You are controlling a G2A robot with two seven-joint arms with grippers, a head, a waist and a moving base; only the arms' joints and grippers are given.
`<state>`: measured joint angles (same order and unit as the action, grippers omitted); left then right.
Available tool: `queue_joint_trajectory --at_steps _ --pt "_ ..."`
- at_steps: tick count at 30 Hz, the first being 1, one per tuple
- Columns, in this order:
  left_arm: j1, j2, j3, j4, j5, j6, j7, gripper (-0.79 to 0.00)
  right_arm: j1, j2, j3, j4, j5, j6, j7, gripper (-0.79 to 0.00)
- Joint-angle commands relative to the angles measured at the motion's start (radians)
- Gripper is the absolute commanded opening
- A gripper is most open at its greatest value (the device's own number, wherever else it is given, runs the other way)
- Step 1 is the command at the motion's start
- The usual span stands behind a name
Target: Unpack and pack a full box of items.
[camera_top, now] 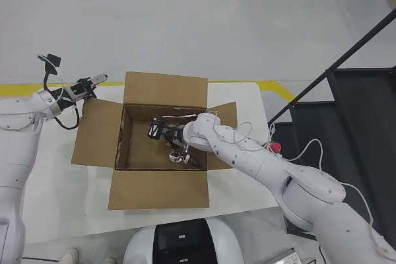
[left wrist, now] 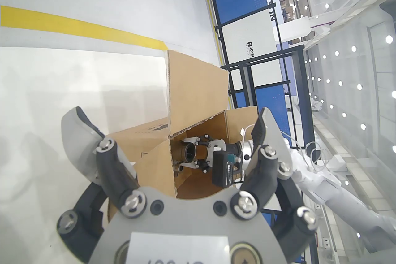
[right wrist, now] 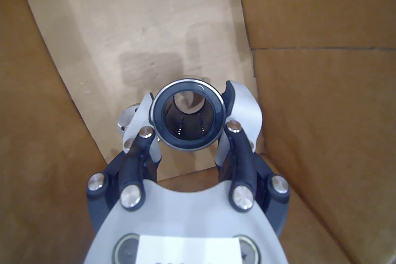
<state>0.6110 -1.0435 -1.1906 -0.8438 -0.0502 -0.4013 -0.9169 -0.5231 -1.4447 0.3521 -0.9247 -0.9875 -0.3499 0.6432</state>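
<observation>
A white table stands on a grey floor crossed by one yellow line. On it sits one cardboard box, all four flaps folded outward. Dark print on its outer wall is too small to read. Inside, the right gripper pinches one bearing between its fingers. The bearing is upright over the box floor, near the middle. The left gripper hangs over the box's left flap, jaws spread, holding nothing.

White arms, white cables, black linkages, silver screws
</observation>
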Motion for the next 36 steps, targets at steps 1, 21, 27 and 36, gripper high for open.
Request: queue_joint_trajectory --at_steps 1,21,27,36 --pt "0.0 0.0 0.0 0.0 -0.001 0.0 0.0 0.0 0.006 -0.018 -0.008 0.03 0.009 -0.021 0.015 -0.542" --pt "0.0 0.0 0.0 0.0 -0.001 0.0 0.0 0.0 -0.065 0.079 0.236 -0.279 0.045 -0.198 0.092 0.0" --pt "0.0 0.0 0.0 0.0 -0.001 0.0 0.0 0.0 -0.326 0.202 0.495 -0.664 0.033 -0.28 0.106 0.0" --pt "0.0 0.0 0.0 0.0 -0.001 0.0 0.0 0.0 -0.691 0.295 0.849 -0.942 0.074 -0.335 -0.009 0.0"
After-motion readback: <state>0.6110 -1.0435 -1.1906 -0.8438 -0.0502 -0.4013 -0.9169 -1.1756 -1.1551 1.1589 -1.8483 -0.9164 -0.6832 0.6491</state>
